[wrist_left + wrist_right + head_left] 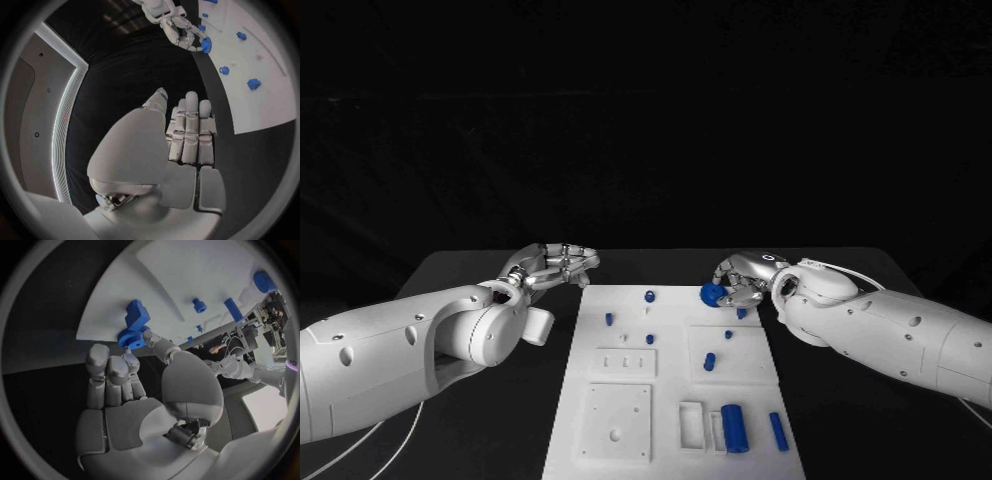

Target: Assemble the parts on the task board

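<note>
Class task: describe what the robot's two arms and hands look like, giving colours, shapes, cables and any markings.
Both arms are smooth, rounded white shells with small dark dots. A thin white cable trails beneath the left arm. The left hand and right hand are silver metal with segmented fingers, and their palms are covered in pale grey pads.

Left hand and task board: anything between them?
No. In the head view only bare black table lies between the left hand and the task board.

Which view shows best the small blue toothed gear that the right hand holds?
The right wrist view: the small blue toothed gear is close, teeth visible, pinched by the right hand. The head view shows a blue blob; the left wrist view a distant speck.
</note>
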